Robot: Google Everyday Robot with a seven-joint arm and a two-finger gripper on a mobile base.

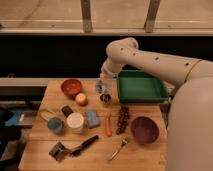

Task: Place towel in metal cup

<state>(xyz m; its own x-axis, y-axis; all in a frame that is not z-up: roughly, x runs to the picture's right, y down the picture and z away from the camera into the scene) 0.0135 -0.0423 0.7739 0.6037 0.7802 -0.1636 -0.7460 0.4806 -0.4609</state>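
Note:
The small metal cup stands upright on the wooden table, left of the green tray. My gripper hangs from the white arm just above and slightly behind the cup. A pale bluish-white bit shows at its tip, right over the cup's mouth. I cannot tell whether that is the towel. A folded blue-grey cloth-like pad lies flat farther forward, beside the white cup.
A green tray sits at the back right. A red bowl and an apple are to the left. A white cup, blue mug, carrot, grapes, purple bowl, fork and a black tool lie in front.

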